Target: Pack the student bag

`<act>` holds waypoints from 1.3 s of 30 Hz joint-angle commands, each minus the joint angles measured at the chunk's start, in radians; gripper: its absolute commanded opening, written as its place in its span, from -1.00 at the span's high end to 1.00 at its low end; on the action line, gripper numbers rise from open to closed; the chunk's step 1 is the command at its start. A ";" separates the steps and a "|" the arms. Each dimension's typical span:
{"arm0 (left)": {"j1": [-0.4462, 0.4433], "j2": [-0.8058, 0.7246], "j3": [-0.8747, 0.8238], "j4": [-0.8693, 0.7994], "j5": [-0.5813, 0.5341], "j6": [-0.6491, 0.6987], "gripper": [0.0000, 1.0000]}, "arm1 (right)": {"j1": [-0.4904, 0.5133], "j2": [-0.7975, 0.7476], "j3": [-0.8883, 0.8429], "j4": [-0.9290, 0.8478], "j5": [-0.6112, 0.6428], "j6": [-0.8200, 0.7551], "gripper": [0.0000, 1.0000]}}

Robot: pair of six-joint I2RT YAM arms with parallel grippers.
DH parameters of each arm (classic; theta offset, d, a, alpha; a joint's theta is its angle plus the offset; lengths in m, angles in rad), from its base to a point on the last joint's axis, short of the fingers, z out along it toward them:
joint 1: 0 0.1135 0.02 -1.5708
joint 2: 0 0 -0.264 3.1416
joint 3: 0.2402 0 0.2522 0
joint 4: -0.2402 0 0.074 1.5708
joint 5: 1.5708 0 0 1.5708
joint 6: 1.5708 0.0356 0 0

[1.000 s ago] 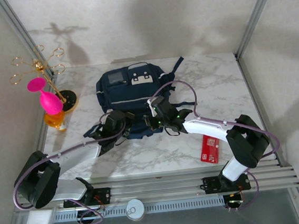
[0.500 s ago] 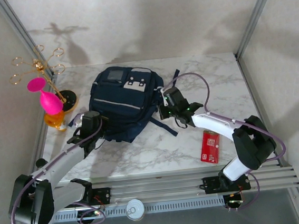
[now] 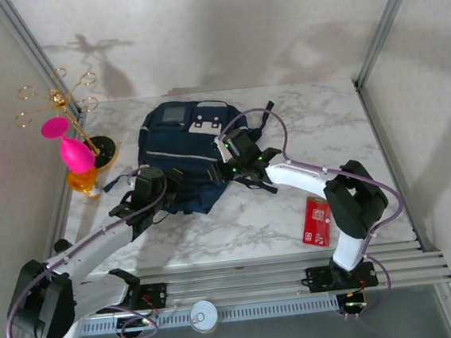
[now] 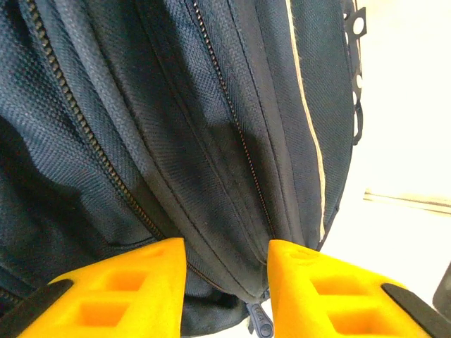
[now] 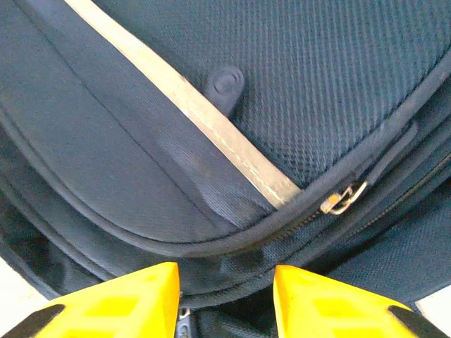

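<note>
— What's nearest?
— A red card (image 3: 316,221) on the counter (image 3: 325,119), front right, apart from everything else.
— And the fingers?
— The left fingers (image 4: 120,285) stand parted, with a seam of the student bag (image 3: 183,145) running down into the gap. The right fingers (image 5: 113,299) are parted too, by its light stripe. Neither pair pinches anything.
— Where's the bag?
— Flat on the counter, left of centre, patches toward the far edge. Far left stands a gold stand (image 3: 57,97).
</note>
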 commanded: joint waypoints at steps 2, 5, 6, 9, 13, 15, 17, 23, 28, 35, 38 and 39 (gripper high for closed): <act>0.003 0.032 0.039 0.016 -0.026 -0.014 0.35 | 0.011 0.026 0.012 -0.040 -0.057 -0.014 0.10; 0.006 0.049 0.039 0.015 -0.029 -0.011 0.37 | 0.022 0.038 -0.001 -0.043 -0.064 -0.024 0.10; 0.008 0.050 0.037 0.016 -0.029 -0.011 0.36 | 0.024 0.041 -0.008 -0.041 -0.074 -0.027 0.10; 0.011 0.049 0.029 0.022 -0.028 -0.010 0.37 | 0.041 0.042 -0.035 -0.025 -0.106 -0.039 0.08; 0.015 0.054 0.025 0.020 -0.027 -0.009 0.36 | 0.061 0.068 -0.038 -0.048 -0.045 -0.046 0.11; 0.017 0.057 0.022 0.019 -0.027 -0.009 0.36 | 0.073 0.078 -0.044 -0.060 -0.025 -0.059 0.16; 0.021 0.057 0.021 0.021 -0.024 -0.005 0.36 | 0.080 0.073 -0.069 -0.047 -0.020 -0.061 0.17; 0.023 0.075 0.031 0.031 -0.012 -0.005 0.37 | 0.082 0.087 -0.080 -0.017 0.026 -0.065 0.23; 0.023 0.080 0.033 0.033 -0.010 -0.007 0.37 | 0.084 0.102 -0.052 0.025 0.044 -0.064 0.35; 0.022 0.067 0.042 0.021 0.002 -0.011 0.36 | 0.083 0.040 -0.069 0.004 0.058 -0.055 0.74; -0.006 0.052 0.031 0.050 0.023 -0.080 0.26 | 0.083 -0.020 -0.120 0.024 0.062 -0.053 0.94; -0.029 0.045 0.018 0.073 0.016 -0.123 0.19 | 0.083 -0.034 -0.137 0.030 0.062 -0.052 0.98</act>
